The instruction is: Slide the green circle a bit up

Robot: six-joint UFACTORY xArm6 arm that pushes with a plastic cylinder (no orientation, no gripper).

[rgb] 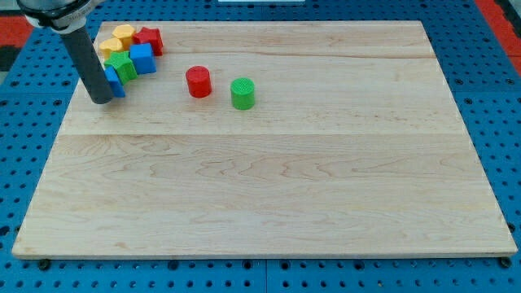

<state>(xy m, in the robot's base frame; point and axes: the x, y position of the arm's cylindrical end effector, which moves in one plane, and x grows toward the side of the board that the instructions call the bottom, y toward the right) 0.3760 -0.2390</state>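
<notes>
The green circle (pixel 242 93) is a short green cylinder on the wooden board (pixel 269 187), in the upper middle-left. A red circle (pixel 198 81) stands just to its left, a small gap apart. My tip (pixel 100 99) is at the end of the dark rod near the board's upper left, far to the left of the green circle. It touches or partly hides a blue block (pixel 114 82) at the edge of a cluster.
A cluster of blocks sits in the upper left corner: a yellow block (pixel 124 35), an orange-yellow block (pixel 111 47), a red block (pixel 149 39), a blue block (pixel 142 59) and a green block (pixel 123 67). Blue pegboard (pixel 496 81) surrounds the board.
</notes>
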